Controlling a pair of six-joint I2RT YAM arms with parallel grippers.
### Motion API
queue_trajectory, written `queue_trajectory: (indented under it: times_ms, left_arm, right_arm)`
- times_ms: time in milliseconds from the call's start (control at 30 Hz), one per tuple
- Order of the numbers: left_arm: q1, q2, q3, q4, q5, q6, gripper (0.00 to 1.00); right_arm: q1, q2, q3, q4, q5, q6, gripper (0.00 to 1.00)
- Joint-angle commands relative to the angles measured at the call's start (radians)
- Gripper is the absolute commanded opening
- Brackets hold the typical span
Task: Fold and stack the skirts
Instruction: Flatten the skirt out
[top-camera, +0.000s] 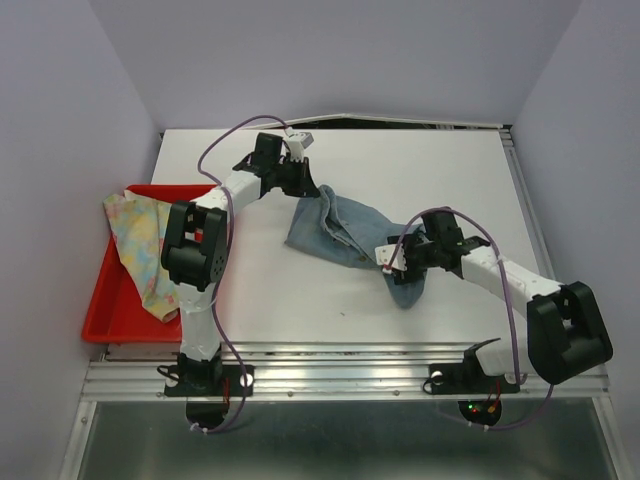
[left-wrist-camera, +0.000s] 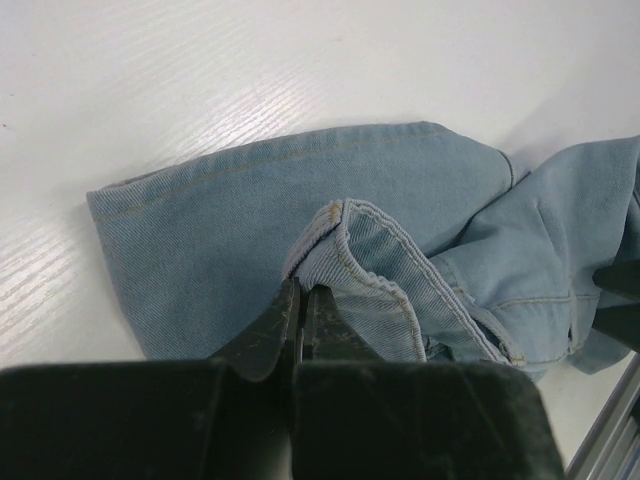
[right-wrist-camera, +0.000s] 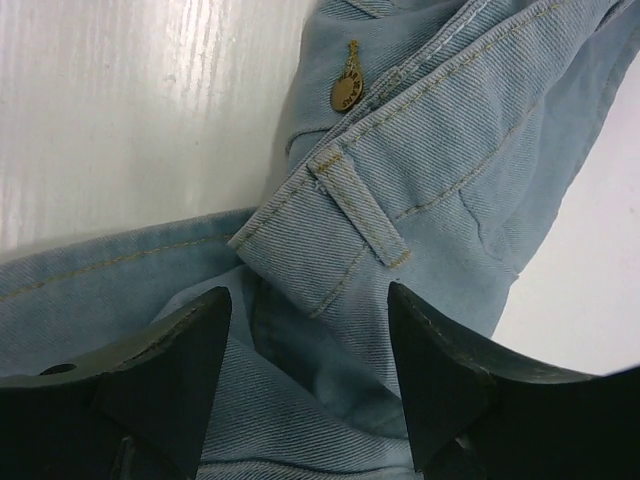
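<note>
Tabletop (top-camera: 430, 170) white, walls (top-camera: 60, 100) pale lilac

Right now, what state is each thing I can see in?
denim skirt: crumpled, partly folded over, one edge pinched.
floral skirt: unfolded, heaped in the tray.
tray: holds only the floral skirt.
left fingers: shut on the denim skirt.
right fingers: open, astride the denim waistband.
</note>
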Motion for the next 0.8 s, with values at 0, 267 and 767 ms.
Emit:
queue_trajectory:
  times_ms: [0, 267, 767]
  left_arm:
    - [0.004, 0.001, 0.017, 0.010, 0.022, 0.015, 0.00]
    - [0.005, -0.003, -0.013, 0.028, 0.019, 0.025, 0.00]
    - [0.044, 0.015, -0.006, 0.031, 0.041, 0.008, 0.00]
  right_arm:
    - [0.011, 0.012, -0.001, 0.076, -0.005, -0.122, 0.70]
    - [0.020, 0.026, -0.019, 0.203, -0.018, -0.088, 0.66]
    - [0.020, -0.045, -0.159, 0.181, -0.064, -0.373, 0.61]
